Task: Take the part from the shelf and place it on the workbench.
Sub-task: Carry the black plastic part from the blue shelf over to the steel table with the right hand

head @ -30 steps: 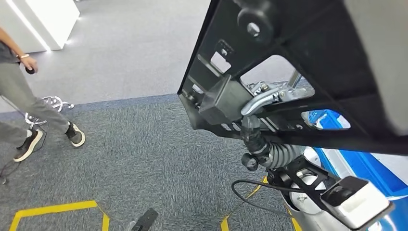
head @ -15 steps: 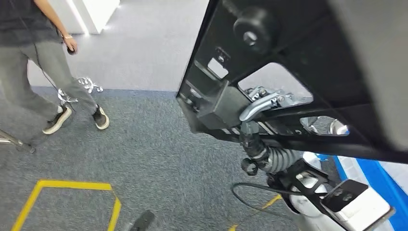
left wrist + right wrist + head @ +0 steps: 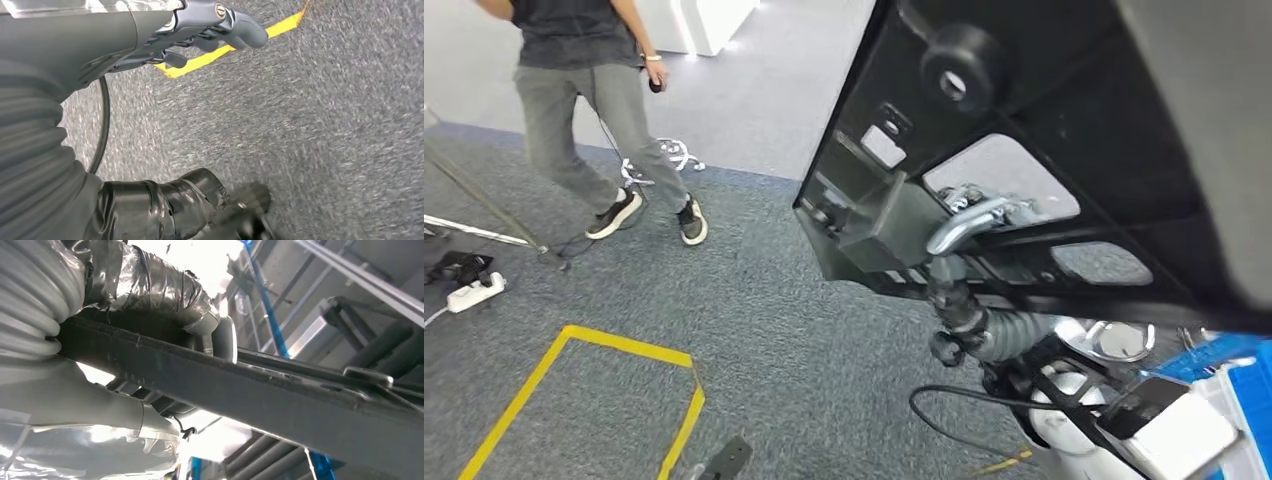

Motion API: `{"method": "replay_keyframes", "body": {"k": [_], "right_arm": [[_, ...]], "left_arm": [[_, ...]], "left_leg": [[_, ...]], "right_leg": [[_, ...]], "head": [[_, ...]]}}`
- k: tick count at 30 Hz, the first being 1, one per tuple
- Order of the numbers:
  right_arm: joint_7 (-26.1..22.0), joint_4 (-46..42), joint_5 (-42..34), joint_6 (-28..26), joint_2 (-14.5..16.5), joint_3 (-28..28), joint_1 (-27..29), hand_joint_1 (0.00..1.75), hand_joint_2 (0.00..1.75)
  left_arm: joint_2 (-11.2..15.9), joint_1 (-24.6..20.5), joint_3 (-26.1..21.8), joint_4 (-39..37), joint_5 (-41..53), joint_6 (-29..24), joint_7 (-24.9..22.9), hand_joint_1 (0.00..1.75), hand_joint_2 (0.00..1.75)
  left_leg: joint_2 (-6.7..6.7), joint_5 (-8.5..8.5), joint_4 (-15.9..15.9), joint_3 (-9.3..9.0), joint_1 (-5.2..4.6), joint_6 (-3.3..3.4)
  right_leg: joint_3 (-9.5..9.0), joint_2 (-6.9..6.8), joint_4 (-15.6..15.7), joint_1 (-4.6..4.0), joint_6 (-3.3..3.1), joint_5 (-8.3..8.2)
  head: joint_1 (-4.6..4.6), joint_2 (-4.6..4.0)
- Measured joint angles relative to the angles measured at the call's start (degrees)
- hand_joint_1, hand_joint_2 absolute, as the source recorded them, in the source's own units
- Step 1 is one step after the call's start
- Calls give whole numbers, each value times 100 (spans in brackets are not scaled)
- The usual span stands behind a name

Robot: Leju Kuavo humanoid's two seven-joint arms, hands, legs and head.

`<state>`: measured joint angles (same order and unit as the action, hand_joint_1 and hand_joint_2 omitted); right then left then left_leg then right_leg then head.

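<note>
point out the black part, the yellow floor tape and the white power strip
black part (image 3: 1024, 80), head view, on its flat upper panel
yellow floor tape (image 3: 629, 345), head view, on the far strip
white power strip (image 3: 474, 292), head view, on its casing

Held high and close by the right hand (image 3: 969, 225), the black part (image 3: 1024, 130) blocked the whole upper right. Open grey carpet (image 3: 764, 330) below and leftward, broken by yellow floor tape (image 3: 614, 345), a power strip (image 3: 472, 293) and a standing person (image 3: 589, 110) farther off.
</note>
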<state>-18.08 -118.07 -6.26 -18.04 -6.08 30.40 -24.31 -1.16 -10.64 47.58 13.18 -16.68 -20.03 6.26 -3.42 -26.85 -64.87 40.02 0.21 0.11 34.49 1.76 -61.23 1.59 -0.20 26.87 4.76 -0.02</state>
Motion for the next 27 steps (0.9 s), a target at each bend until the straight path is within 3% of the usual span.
{"method": "replay_keyframes", "body": {"k": [1,2,3,4,6,8,10,12,14,16,18,19,20,21,23,25,26,27], "right_arm": [[0,0,-2,1,1,0,4,175,175],[-1,0,-5,1,1,0,7,175,175],[0,0,-10,1,1,0,11,175,175],[0,0,-14,0,2,0,14,175,175],[-2,0,-20,-1,3,0,14,175,175],[-7,0,-21,-1,3,0,11,175,175],[-13,0,-22,-1,3,0,13,175,175],[-15,-1,-24,-1,5,0,14,175,175],[-17,0,-23,-1,5,0,9,175,175],[-25,1,-23,-6,4,0,9,175,175],[-31,1,-23,-16,3,0,32,175,175],[-30,2,-22,-20,3,0,45,175,175],[-31,2,-21,-22,3,0,53,175,175],[-32,1,-20,-21,3,0,54,175,175],[-36,1,-19,-19,3,0,51,175,175],[-43,-3,-18,-17,3,0,46,175,175],[-44,-5,-17,-17,3,0,43,175,175],[-45,-7,-17,-16,3,0,36,175,175]], "left_arm": [[-3,-14,0,0,4,-1,-1,0,175],[-4,-24,0,0,5,-1,-3,0,175],[-5,-24,0,0,5,-1,-5,0,175],[-6,-18,0,0,5,-1,-6,0,175],[-5,-6,0,0,4,-1,-9,0,175],[0,-18,0,0,4,-2,-10,0,175],[7,-36,0,0,4,-3,-10,0,175],[15,-25,0,0,4,-3,-13,0,175],[16,-4,0,0,5,-4,-25,0,175],[11,-17,0,0,5,-4,-44,0,175],[7,-34,0,0,5,-3,-62,0,175],[4,-30,0,0,5,-3,-74,0,175],[3,-22,0,0,5,-3,-89,0,175],[3,-15,0,0,1,-3,-104,0,175],[4,-16,0,0,-12,-2,-121,0,175],[6,-27,0,0,-26,2,-128,0,175],[7,-25,0,0,-34,5,-131,0,175],[13,-15,0,0,-44,8,-132,0,175]], "left_leg": [[165,-142,-343,184,1,-26],[247,-266,-692,381,15,-43],[288,-330,-954,535,24,-49],[302,-297,-1026,589,28,-44],[345,14,-555,357,13,12],[566,255,187,-32,-66,131],[707,270,508,-196,-149,230],[597,294,594,-242,-154,278],[474,355,754,-362,-111,312],[358,389,845,-447,-78,344],[224,379,836,-454,-72,367],[144,366,820,-454,-69,364],[61,348,794,-455,-61,350],[-27,323,754,-454,-50,328],[-193,252,629,-421,-27,260],[-324,212,529,-338,-8,182],[-388,214,513,-300,3,142],[-442,222,518,-277,19,108]], "right_leg": [[-9,-82,3,-14,-22,10],[-13,-166,3,-30,-40,19],[-16,-248,3,-43,-49,28],[-21,-322,3,-55,-56,39],[-49,-459,4,-75,-57,64],[-90,-584,17,-93,-39,93],[-122,-691,52,-94,10,112],[-180,-781,116,-93,71,121],[-205,-646,45,-90,113,207],[24,-360,-466,-83,133,475],[410,-233,-1135,-83,153,712],[529,-217,-1283,-77,168,698],[545,-208,-1220,-66,184,571],[458,-185,-957,-46,202,357],[180,18,-272,11,234,13],[47,225,25,33,215,-36],[38,253,33,20,184,-8],[34,194,30,16,139,-12]], "head": [[26,0],[30,0],[29,0],[30,0],[30,0],[25,0],[25,0],[25,1],[9,0],[-15,0],[-29,0],[-32,1],[-33,1],[-35,1],[-47,1],[-60,1],[-65,1],[-66,1]]}}
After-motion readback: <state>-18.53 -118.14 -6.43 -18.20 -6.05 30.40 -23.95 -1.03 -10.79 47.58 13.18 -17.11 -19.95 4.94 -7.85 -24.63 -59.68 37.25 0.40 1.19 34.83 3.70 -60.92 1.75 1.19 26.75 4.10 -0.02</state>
